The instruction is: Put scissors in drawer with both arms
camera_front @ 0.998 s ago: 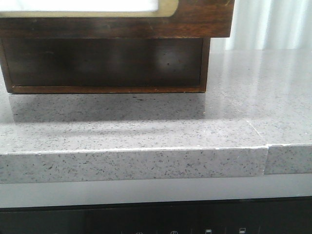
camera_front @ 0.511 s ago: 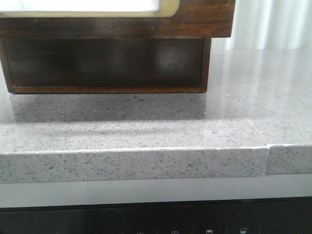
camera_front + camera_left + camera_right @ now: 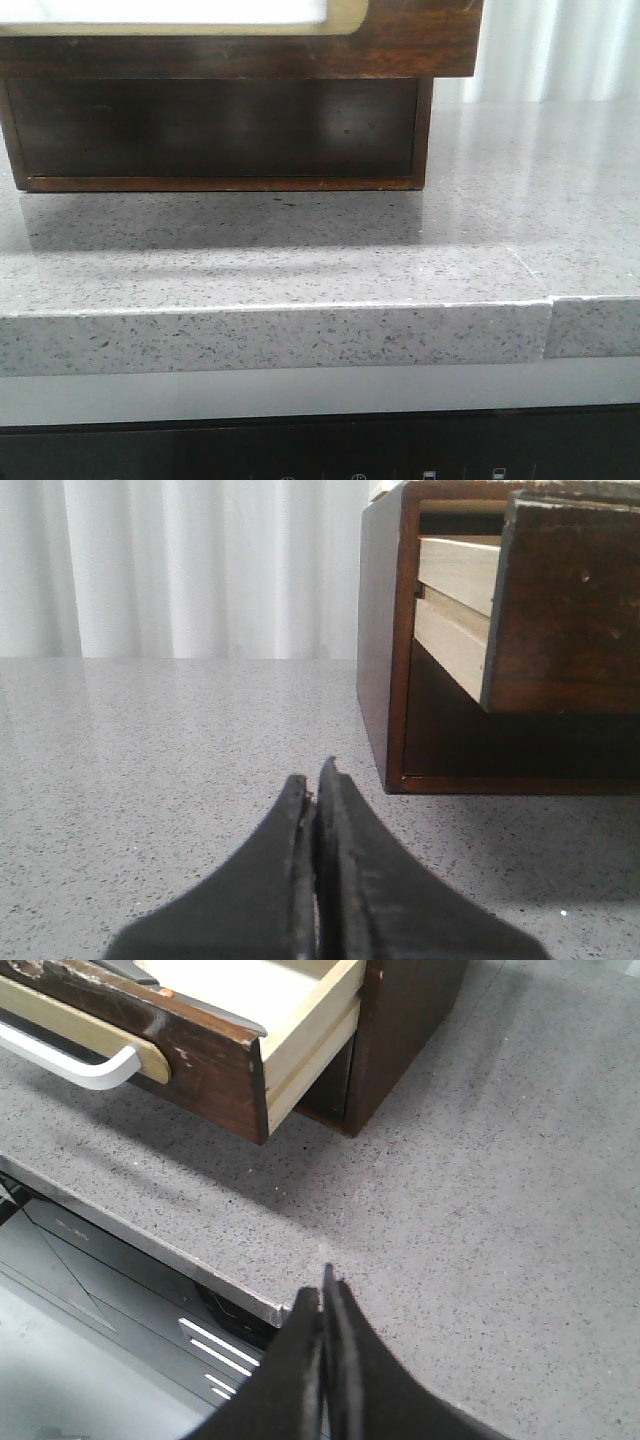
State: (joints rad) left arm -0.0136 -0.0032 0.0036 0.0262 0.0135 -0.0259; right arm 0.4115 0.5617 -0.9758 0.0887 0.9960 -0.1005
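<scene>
The scissors (image 3: 215, 1012) show only in the right wrist view, as a dark grey sliver with an orange fleck, lying inside the pulled-out drawer (image 3: 210, 1070), against its front, long axis along that front; which end is the tip I cannot tell. The left gripper (image 3: 316, 780) and the right gripper (image 3: 325, 1290) are pressed closed, empty, over the countertop (image 3: 480, 1210). The icons on the dark panel (image 3: 300, 445) are too small to read. The front view matches the earlier frames

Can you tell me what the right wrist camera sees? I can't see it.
The right gripper, shut and empty, hangs over a grey speckled counter. Beyond it, a dark wooden drawer stands pulled open, with a white handle.
</scene>
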